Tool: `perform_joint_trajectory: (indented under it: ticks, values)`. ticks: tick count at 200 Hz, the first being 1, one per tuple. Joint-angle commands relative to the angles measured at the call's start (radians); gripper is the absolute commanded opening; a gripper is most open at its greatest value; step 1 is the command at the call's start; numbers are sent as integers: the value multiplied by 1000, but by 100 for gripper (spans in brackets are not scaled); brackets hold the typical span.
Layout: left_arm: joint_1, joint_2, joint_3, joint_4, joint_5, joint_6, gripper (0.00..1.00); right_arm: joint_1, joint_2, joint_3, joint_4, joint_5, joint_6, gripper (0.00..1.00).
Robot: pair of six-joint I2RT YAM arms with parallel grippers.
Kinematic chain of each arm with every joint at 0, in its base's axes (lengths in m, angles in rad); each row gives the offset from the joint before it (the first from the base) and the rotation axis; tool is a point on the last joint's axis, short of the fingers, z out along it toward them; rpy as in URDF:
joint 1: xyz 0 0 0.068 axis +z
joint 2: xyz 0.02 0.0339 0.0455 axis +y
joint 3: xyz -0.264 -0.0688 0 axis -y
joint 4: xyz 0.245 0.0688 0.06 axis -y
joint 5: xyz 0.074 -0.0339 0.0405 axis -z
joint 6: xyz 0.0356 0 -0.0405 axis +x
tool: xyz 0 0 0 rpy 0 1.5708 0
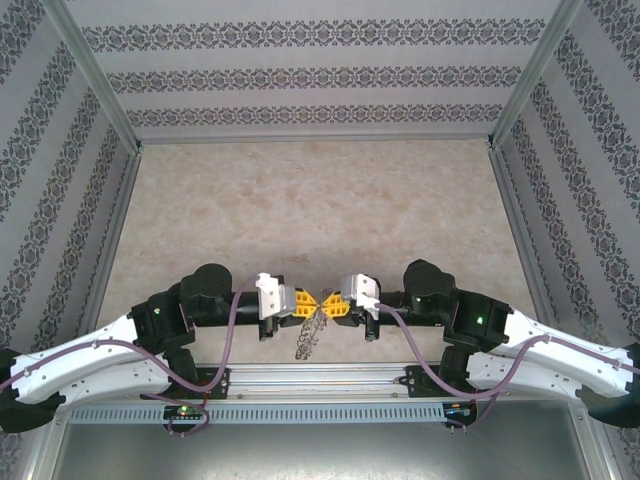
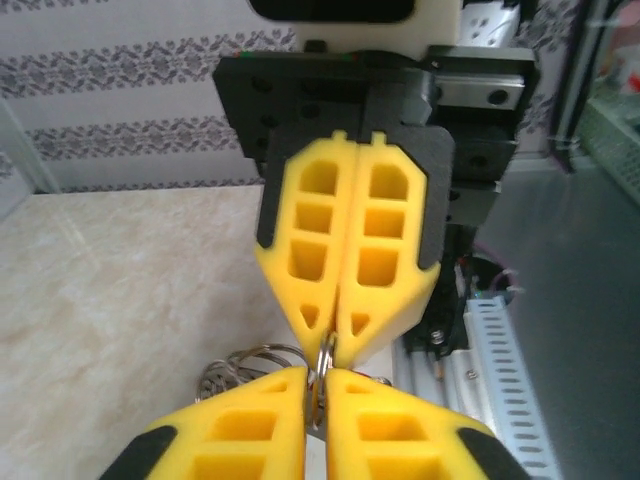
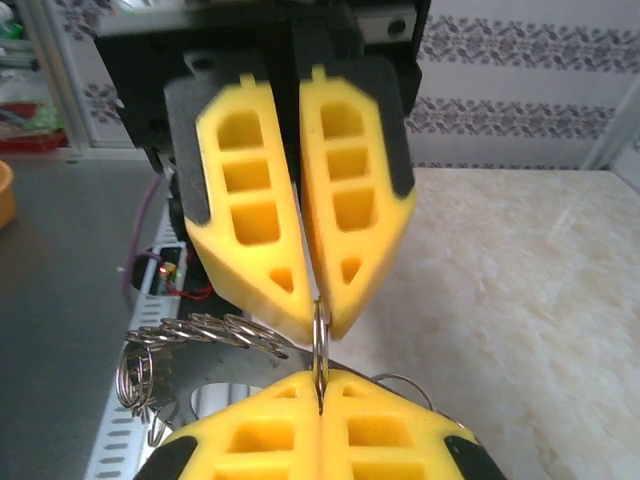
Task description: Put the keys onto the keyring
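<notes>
The left pincer [image 1: 300,300] and the right pincer [image 1: 336,303] meet tip to tip above the near edge of the bench [image 1: 300,200]. The right is clamped on the thin wire of the keyring [image 1: 308,340], the left slightly open around it. The loop stands on edge between the facing tips, its silvery bunch hanging below towards the arm bases, nearer the left arm.

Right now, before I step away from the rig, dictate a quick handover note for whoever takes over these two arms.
Left tool: opening around the thin metal keyring strung with small silvery keys.
Right tool: shut on the same ring, tip to tip with the left.
The keys dangle below the tools, over the beige marbled table near its front edge.
Done: the right tool is pinching the ring.
Left: threading; how far it has got cannot be told.
</notes>
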Motion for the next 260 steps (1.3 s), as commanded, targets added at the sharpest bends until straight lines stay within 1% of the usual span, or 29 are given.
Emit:
perform_joint_trajectory:
  ticks: [1, 13, 25, 48, 94, 112, 128, 140, 195, 260]
  values:
    - [-9, 69, 121, -208, -101, 68, 19, 2, 14, 51, -77, 115, -33, 0]
    - [-9, 124, 169, -283, -125, 83, 21, 2, 43, 75, -114, 135, -40, 0]
    - [-9, 166, 195, -317, -127, 92, 22, 1, 65, 93, -132, 139, -43, 0]
    - [-9, 193, 200, -301, -112, 93, 24, 1, 78, 100, -125, 125, -44, 0]
    - [-9, 185, 195, -298, -100, 98, 26, -13, 60, 105, -122, 96, -49, 0]
    - [-9, 185, 197, -300, -96, 99, 24, -18, 64, 106, -121, 82, -51, 0]
    - [-9, 182, 193, -296, -94, 100, 18, -19, 73, 106, -123, 78, -52, 0]
    - [-9, 180, 188, -290, -96, 102, 16, -20, 79, 106, -126, 80, -46, 0]
    - [-9, 174, 176, -271, -84, 101, 16, -21, 107, 127, -169, 76, -46, 0]
    - [-9, 189, 171, -264, -85, 100, 16, -21, 103, 130, -157, 52, -46, 0]
